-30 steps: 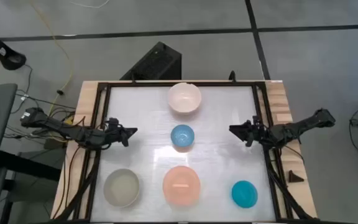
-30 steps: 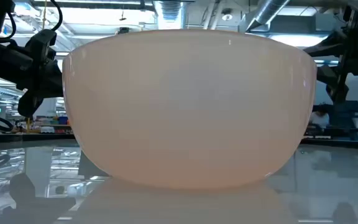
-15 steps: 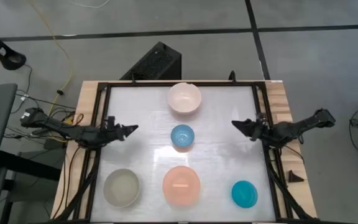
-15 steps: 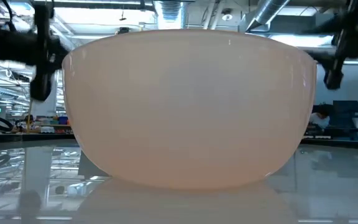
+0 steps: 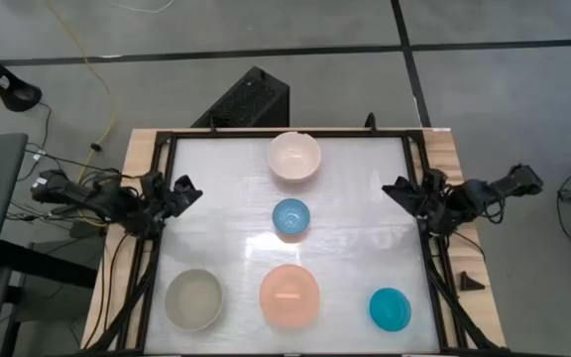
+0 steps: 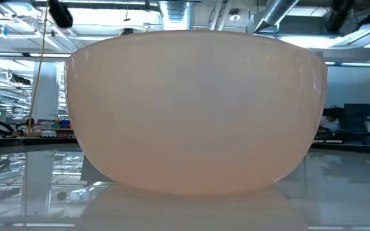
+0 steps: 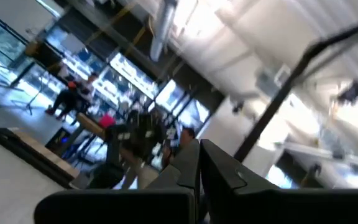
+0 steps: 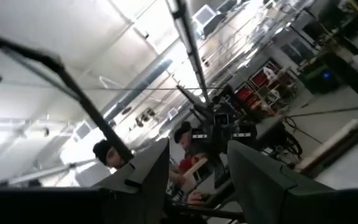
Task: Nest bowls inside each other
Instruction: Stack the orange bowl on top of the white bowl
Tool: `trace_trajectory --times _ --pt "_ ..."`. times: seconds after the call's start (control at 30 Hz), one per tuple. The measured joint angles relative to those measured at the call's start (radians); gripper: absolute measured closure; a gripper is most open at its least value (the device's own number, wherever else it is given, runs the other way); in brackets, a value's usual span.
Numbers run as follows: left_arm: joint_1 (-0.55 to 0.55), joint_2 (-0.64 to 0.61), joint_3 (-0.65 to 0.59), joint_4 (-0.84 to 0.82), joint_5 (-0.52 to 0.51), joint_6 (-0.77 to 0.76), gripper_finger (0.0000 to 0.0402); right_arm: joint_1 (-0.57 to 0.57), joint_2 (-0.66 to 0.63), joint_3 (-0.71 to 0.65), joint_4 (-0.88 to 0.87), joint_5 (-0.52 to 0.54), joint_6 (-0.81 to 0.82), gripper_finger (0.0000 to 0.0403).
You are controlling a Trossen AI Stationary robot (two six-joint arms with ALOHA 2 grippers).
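Five bowls rest apart on their bases on the white table (image 5: 355, 238). A cream-pink bowl (image 5: 294, 157) stands at the far middle, with a light blue bowl (image 5: 290, 217) at the centre. Along the near edge stand a grey-beige bowl (image 5: 193, 299), a salmon-pink bowl (image 5: 289, 296) that fills the low view (image 6: 198, 112), and a teal bowl (image 5: 390, 308). My left gripper (image 5: 190, 188) is at the left edge, raised, tipped upward and shut (image 7: 199, 152) on nothing. My right gripper (image 5: 393, 188) is at the right edge, likewise raised and tipped upward, open (image 8: 197, 158) and empty.
A black frame (image 5: 157, 248) and wooden strips border the table. A dark box (image 5: 246, 99) sits on the floor beyond the far edge. A small dark wedge (image 5: 472, 281) lies on the right strip. Both wrist views look up into the room, where people show far off.
Both grippers have risen well above the table and tipped from pointing roughly level to pointing upward, each drawing back a little toward its own side edge. In the low view both have gone up almost out of the picture. The bowls have not moved.
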Motion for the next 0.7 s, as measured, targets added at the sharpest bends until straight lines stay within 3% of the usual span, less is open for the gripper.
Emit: trace_trajectory --times 0.13,0.33,0.5,0.7 --pt "0.000 0.090 0.156 -0.188 0.033 0.024 0.0401 0.023 0.195 0.179 -0.068 -0.053 -0.065 0.0205" --pt "-0.016 0.228 0.334 -0.461 0.067 0.017 0.0401 0.070 0.460 0.433 -0.388 -0.097 0.018 0.0205" --pt "-0.041 0.291 0.381 -0.511 0.060 0.055 0.0401 0.119 0.662 0.560 -0.577 -0.099 0.151 0.0205" --pt "-0.043 0.284 0.381 -0.553 0.033 0.092 0.0401 0.136 0.861 0.628 -0.636 -0.115 0.296 0.0205"
